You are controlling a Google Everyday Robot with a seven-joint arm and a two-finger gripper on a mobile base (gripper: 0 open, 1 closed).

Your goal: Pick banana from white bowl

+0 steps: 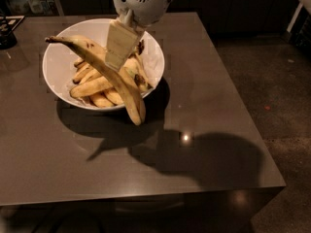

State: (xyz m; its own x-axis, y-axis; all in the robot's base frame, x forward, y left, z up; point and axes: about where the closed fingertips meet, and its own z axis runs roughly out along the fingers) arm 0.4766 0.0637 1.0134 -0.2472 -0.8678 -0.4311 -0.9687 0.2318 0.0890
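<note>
The long, curved yellow banana [99, 64] hangs above the white bowl [58, 62], its dark stem tip pointing left and its lower end past the bowl's front rim. My gripper [117, 57] comes down from the top centre and is shut on the banana near its middle; a cream finger [122, 41] lies across it. The bowl sits on the dark grey table [204, 115] at the back left. Several shorter, stubbier bananas [95, 87] lie inside the bowl under the lifted one.
The table's right edge and front edge drop to a dark floor [282, 81]. A dark object [7, 33] stands at the table's far left corner. The arm's shadow falls on the table in front of the bowl.
</note>
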